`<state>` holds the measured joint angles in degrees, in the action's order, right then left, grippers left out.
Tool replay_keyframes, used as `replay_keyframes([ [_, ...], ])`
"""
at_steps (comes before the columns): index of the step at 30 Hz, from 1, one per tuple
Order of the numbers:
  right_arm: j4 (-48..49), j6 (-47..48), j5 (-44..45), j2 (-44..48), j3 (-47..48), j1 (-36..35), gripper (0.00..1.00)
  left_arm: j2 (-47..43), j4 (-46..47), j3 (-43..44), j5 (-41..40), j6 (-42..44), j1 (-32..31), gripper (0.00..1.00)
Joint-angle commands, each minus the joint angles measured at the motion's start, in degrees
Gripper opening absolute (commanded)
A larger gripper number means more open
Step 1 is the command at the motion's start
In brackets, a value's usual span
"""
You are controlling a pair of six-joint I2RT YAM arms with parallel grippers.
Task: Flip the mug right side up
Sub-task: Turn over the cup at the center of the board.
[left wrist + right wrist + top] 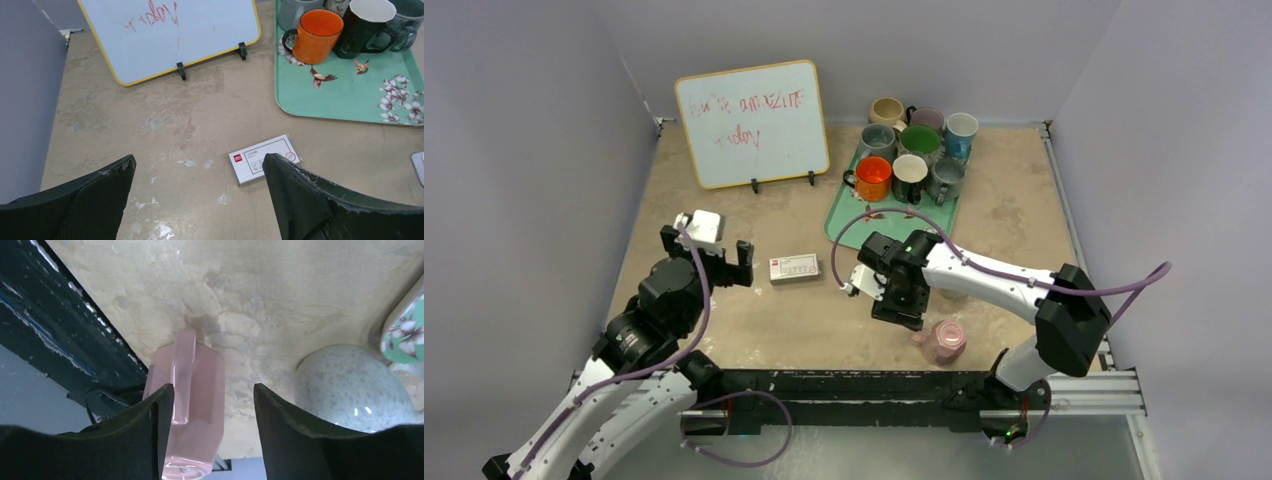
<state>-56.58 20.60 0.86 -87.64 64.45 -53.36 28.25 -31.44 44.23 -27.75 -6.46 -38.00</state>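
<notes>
Lining up on the pink mug — it lies just ahead of the right tool, in line with the gap between its fingers, handle turned toward the wrist. The fingers stand spread, pinching nothing; I'd straddle that handle before squeezing. The right arm reaches low over the bench, tool pointing almost straight down — left tool hangs wide apart, idle.
</notes>
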Motion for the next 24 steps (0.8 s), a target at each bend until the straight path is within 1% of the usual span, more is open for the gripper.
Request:
replay_keyframes([
  [1,-5.1,-0.2,-0.4,1.3,-1.1,-1.0,0.62,-1.8,1.2,0.3,-3.0,-0.2,0.1,0.98],
  [6,-5.4,-0.5,0.1,0.6,-3.9,-1.9,0.61,-1.9,0.1,0.7,-3.4,-0.8,0.1,0.98],
  [11,-4.9,-0.8,1.2,-0.1,-4.3,-2.1,0.6,-2.1,-0.8,0.6,-4.0,-0.5,0.1,0.97],
  [13,-5.1,-1.3,1.7,-1.4,-4.3,-2.2,0.59,-2.2,-0.8,0.6,-3.9,-0.8,0.1,0.98],
  [14,-5.2,-1.3,1.4,-1.7,-4.2,-2.2,0.56,-2.3,-0.6,0.5,-3.7,-0.8,0.1,0.97],
  [15,-5.2,-1.1,0.6,-1.8,-4.0,-2.2,0.51,-2.4,-0.5,0.4,-3.6,-0.8,0.1,0.97],
  [17,-4.9,-0.6,-0.7,-1.8,-3.5,-2.2,0.35,-2.3,-0.7,0.4,-3.9,-0.9,0.1,0.98],
  [20,-4.3,-0.2,-0.7,-1.7,-3.0,-2.1,0.19,-2.0,-1.1,0.8,-4.5,-1.1,0.1,0.98],
  [22,-4.0,0.1,-0.7,-2.3,-2.4,-2.2,0.12,-2.1,-1.3,0.8,-4.5,-1.2,0.1,0.98],
  [23,-3.8,0.1,-0.5,-2.6,-1.7,-2.2,0.04,-2.2,-1.3,0.6,-4.5,-1.2,0.1,0.98],
  [24,-3.7,-0.1,-0.4,-3.0,-0.9,-2.2,0.0,-2.3,-1.2,0.5,-4.5,-1.2,0.1,0.98],
])
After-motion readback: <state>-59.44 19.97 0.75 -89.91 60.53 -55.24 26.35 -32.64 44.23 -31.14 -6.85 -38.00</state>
